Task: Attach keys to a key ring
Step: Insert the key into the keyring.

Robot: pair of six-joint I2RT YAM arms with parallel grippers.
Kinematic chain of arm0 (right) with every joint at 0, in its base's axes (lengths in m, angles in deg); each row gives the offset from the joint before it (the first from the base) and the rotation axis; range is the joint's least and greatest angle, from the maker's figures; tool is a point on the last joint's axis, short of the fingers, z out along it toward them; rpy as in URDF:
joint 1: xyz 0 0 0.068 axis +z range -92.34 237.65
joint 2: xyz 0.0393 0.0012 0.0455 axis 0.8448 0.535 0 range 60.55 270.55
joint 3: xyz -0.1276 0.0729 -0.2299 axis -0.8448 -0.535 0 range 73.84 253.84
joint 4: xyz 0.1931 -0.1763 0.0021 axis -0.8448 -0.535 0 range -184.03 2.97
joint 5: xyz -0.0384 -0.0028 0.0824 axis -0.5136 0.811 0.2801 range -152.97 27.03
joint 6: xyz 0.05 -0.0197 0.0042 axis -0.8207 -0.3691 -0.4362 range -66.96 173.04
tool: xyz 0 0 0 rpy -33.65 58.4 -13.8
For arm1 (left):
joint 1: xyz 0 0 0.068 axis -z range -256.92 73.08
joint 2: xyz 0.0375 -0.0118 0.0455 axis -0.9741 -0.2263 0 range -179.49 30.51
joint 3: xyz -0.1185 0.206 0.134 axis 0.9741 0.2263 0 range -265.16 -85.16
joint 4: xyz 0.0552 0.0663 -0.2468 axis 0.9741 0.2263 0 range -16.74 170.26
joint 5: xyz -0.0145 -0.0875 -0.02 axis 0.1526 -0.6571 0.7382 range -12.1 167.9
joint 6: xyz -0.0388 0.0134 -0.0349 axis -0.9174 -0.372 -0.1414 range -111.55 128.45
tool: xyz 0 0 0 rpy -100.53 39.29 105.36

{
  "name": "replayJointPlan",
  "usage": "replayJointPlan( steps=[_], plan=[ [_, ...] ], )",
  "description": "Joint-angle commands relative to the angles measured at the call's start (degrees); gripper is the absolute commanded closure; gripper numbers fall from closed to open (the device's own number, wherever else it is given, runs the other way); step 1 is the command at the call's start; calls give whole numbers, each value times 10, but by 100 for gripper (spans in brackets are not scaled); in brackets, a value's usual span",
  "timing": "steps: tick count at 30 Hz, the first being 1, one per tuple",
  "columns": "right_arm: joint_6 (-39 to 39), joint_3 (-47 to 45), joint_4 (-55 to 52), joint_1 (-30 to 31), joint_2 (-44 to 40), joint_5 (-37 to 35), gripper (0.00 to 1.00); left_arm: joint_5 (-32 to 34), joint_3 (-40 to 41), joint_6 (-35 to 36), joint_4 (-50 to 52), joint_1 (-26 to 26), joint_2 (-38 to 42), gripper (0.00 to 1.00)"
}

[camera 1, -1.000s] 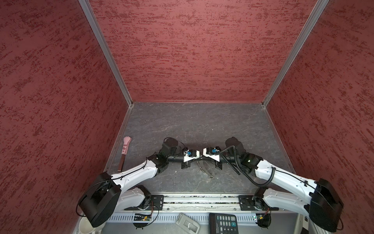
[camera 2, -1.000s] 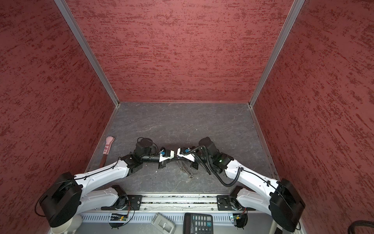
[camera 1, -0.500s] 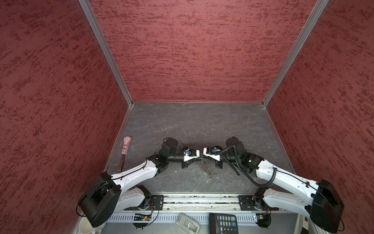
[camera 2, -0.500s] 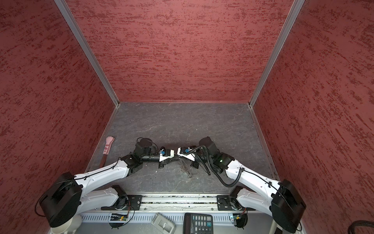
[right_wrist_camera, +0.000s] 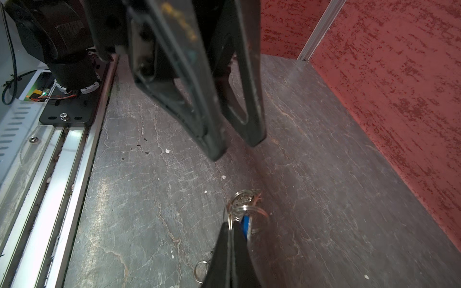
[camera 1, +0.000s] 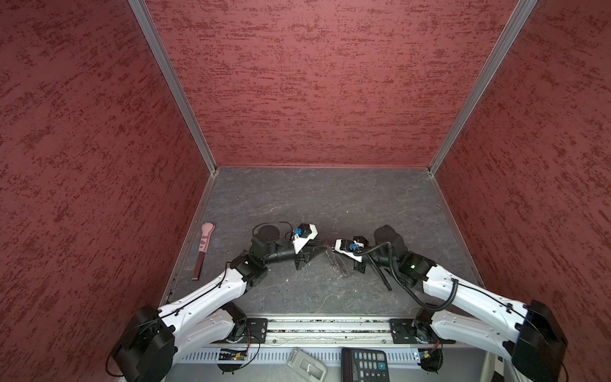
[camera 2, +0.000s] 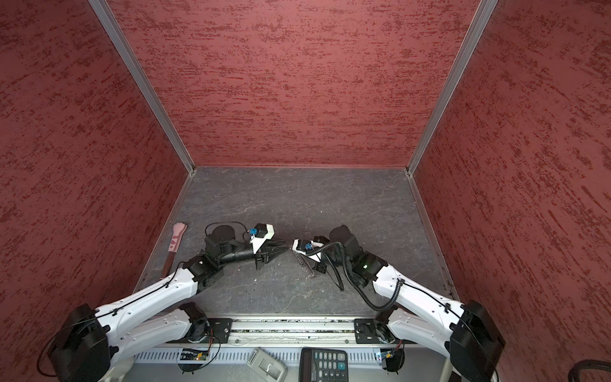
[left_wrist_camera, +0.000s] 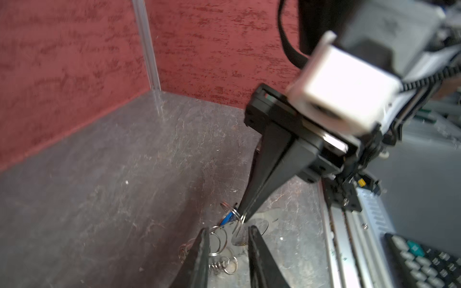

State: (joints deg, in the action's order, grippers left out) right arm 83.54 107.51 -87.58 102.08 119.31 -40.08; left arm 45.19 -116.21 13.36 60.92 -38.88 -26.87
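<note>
Stone floor (right_wrist_camera: 139,204) | right tool (right_wrist_camera: 230,230) clenched on key ring (right_wrist_camera: 239,208) | key tag (right_wrist_camera: 245,225) edge-on, lengthwise along tool | left tool (left_wrist_camera: 228,235) released

Setting was a lab test cell: red textured panels (camera 1: 314,82) in aluminium framing (camera 1: 173,86), grey desk (camera 1: 324,198), mounting rail (camera 1: 330,327) (calculator (camera 1: 363,365) beside it).

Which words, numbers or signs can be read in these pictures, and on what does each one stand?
No text can be read with certainty.
Calculator keys: signs are present, but too small to read.
Yellow marking on a finger of the left gripper: too blurred to read.
Blue key tag: its label face does not show.
Grey device beside the calculator: nothing legible.
</note>
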Motion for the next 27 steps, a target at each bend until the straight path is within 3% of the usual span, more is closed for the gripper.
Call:
replayJointPlan(
  steps=[1, 9, 27],
  plan=[
    [11, -8, 60, 3, 0, -6, 100, 35, -42, -139, 120, 3, -7, 72],
    [14, -21, 101, 10, 13, -8, 100, 14, -88, -252, 176, 12, -51, 72],
    [15, -30, 117, 18, 14, -13, 100, 55, -141, -260, 224, 48, -87, 78]
  ],
)
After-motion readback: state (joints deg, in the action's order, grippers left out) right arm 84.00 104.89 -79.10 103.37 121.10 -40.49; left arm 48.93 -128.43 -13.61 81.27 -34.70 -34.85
